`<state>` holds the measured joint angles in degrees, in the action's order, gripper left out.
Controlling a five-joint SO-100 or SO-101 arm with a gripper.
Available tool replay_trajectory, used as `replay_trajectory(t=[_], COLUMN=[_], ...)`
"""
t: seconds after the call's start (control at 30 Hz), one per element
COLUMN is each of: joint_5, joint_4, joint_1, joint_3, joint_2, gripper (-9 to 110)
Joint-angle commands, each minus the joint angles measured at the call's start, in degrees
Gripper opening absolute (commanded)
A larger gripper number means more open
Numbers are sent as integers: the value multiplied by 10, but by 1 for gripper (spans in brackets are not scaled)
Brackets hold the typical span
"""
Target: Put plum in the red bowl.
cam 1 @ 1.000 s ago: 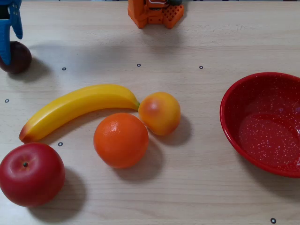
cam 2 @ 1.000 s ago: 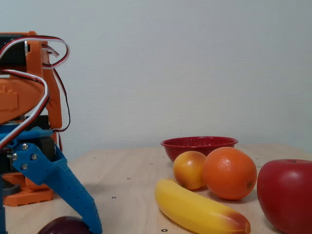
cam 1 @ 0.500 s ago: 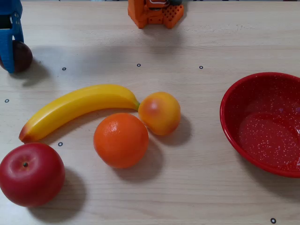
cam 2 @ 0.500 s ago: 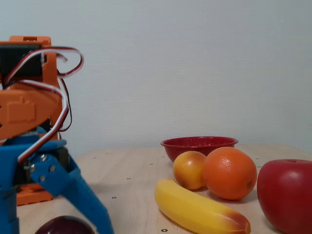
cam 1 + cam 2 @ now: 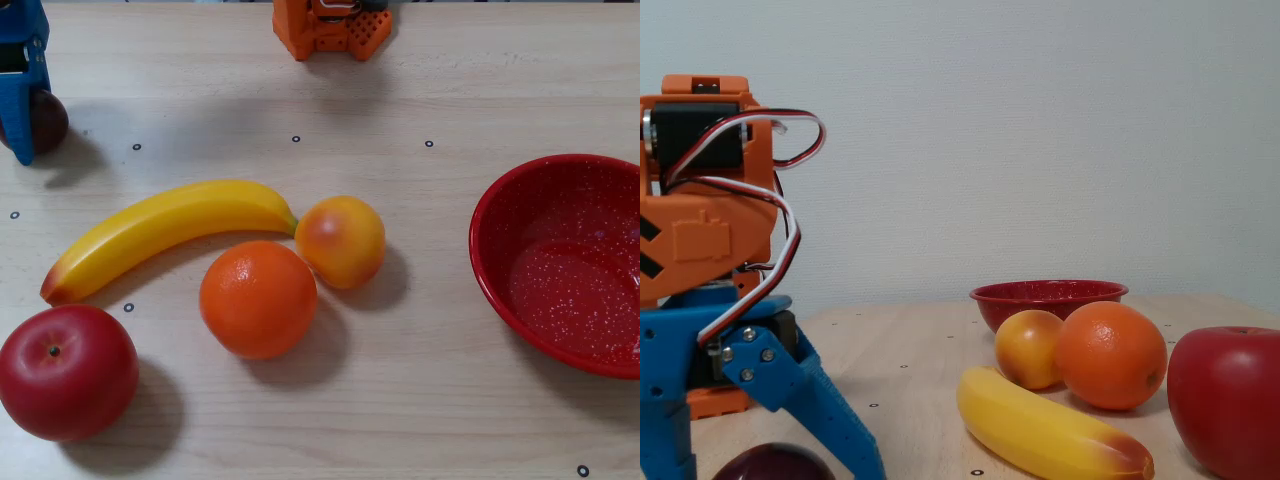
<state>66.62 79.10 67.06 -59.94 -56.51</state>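
The plum (image 5: pixel 50 120) lies at the far left of the table in the overhead view, half covered by a blue finger (image 5: pixel 24 100). In the fixed view the plum (image 5: pixel 775 464) sits at the bottom edge between the two spread blue fingers of my gripper (image 5: pixel 762 452). The gripper is open and straddles the plum; a gap shows on the plum's left side. The red bowl (image 5: pixel 497 270) stands empty at the right edge of the overhead view, far from the gripper, and shows behind the fruit in the fixed view (image 5: pixel 1048 293).
Between plum and bowl lie a banana (image 5: pixel 170 225), an orange (image 5: pixel 258 298) and a smaller yellow-orange fruit (image 5: pixel 340 240). A big red apple (image 5: pixel 65 370) sits front left. The orange arm base (image 5: pixel 330 28) stands at the back edge.
In the fixed view the arm has shifted right, so both blue fingers now stand around the plum. In the overhead view the plum has stayed in place.
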Motion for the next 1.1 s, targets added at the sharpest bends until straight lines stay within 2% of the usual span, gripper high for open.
replay_trajectory(t=[0.0, 0.5, 1.07], joint_5=[-11, -23, -15], joint_4=[-14, -23, -38], joint_1=[-13, -11, -11], joint_3=[43, 33, 24], joint_2=[-31, -32, -34], gripper=[40, 39, 33])
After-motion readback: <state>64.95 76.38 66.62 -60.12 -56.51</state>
